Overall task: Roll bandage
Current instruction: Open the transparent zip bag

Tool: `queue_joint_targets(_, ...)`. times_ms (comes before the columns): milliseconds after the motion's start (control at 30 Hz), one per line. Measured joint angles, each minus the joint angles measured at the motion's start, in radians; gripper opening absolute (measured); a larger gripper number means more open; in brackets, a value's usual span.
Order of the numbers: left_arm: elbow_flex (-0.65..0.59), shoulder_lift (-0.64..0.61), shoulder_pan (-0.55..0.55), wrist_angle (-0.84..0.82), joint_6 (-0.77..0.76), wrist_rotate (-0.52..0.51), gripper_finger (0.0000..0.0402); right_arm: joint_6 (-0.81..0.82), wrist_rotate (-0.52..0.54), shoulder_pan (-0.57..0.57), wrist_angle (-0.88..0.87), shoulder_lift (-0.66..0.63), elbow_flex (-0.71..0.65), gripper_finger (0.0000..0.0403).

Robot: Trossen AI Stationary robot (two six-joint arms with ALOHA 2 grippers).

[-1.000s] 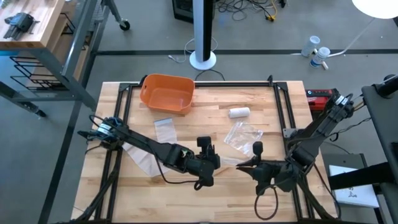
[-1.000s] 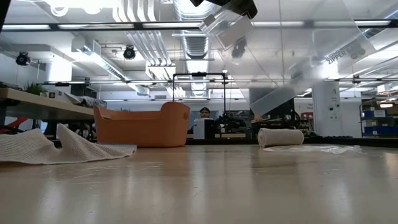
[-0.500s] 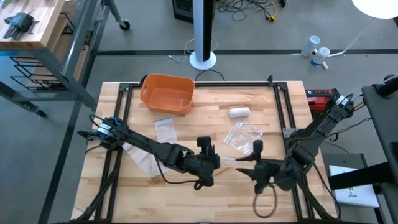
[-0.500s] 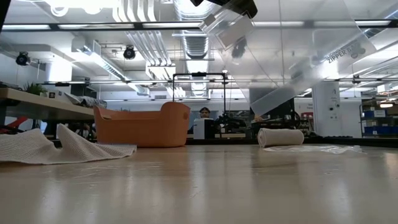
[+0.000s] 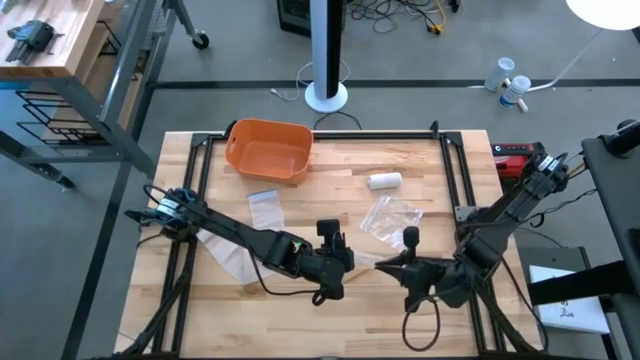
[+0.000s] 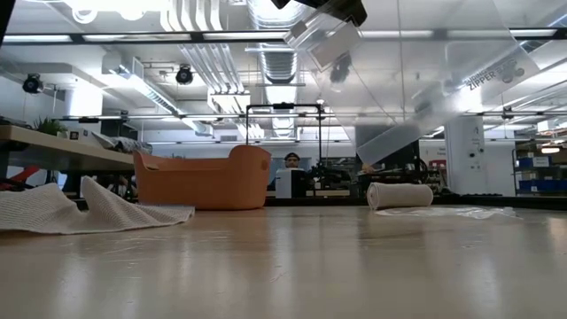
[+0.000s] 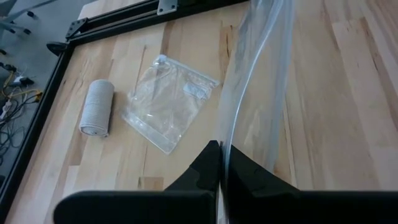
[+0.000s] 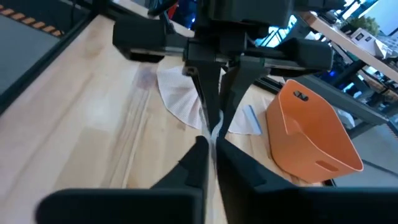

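A clear zipper bag (image 6: 425,89) hangs in the air between my two grippers over the table's near middle. My left gripper (image 5: 352,259) and my right gripper (image 5: 386,266) face each other, both shut on it. A rolled bandage (image 5: 384,181) lies on its side on the far right part of the table. An unrolled white bandage (image 5: 225,250) lies spread flat on the left under my left arm. My left gripper pinches an edge of the clear bag (image 7: 225,144) between its two fingers, coming level from the table's left. The bag is lifted clear of the table and stretches away in front of the fingers. My right gripper pinches the bag's opposite edge (image 8: 214,132) between its two fingers, coming level from the table's right, straight across from my left gripper. The film between the two holds is clear of the table.
A second clear bag (image 5: 390,217) lies flat beyond the grippers. An orange basket (image 5: 268,150) stands at the far left. A black frame (image 5: 455,190) runs round the table.
My right gripper has crept a little toward the table's left, closer to my left gripper, still shut on the bag. The bag stays lifted.
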Motion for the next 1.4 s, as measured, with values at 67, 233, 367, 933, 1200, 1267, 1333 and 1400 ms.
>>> queue_joint_targets(67, 0.0, 0.0, 0.0, 0.0, 0.006, 0.0, 0.0, -0.004, -0.004, 0.0, -0.001, 0.0, 0.0, 0.0004)
queue_joint_targets(233, 0.0, 0.0, -0.001, 0.024, 0.065, -0.004, 0.0001, -0.007, -0.005, 0.0, -0.002, 0.0, 0.0, 0.0002)
queue_joint_targets(367, 0.0, 0.0, -0.015, 0.074, 0.115, -0.006, 0.002, -0.007, -0.006, 0.0, -0.002, 0.0, 0.0, 0.0001)
queue_joint_targets(933, -0.115, -0.048, -0.03, 0.198, 0.152, -0.091, 0.0208, 0.065, 0.004, -0.005, -0.042, -0.026, -0.039, 0.0)
queue_joint_targets(1200, -0.38, -0.263, -0.05, 0.512, 0.142, -0.01, 0.0224, 0.079, 0.005, -0.005, 0.005, -0.123, -0.098, 0.0)
queue_joint_targets(1267, -0.496, -0.32, -0.054, 0.669, 0.18, 0.003, 0.0222, 0.066, 0.005, -0.004, 0.052, -0.156, -0.124, 0.0)
queue_joint_targets(1333, -0.619, -0.38, -0.054, 0.847, 0.201, 0.008, 0.0223, 0.047, 0.005, -0.004, 0.097, -0.196, -0.16, 0.0)
queue_joint_targets(1400, -0.737, -0.435, -0.051, 1.028, 0.205, 0.023, 0.0225, 0.036, 0.005, -0.004, 0.151, -0.242, -0.199, 0.0)
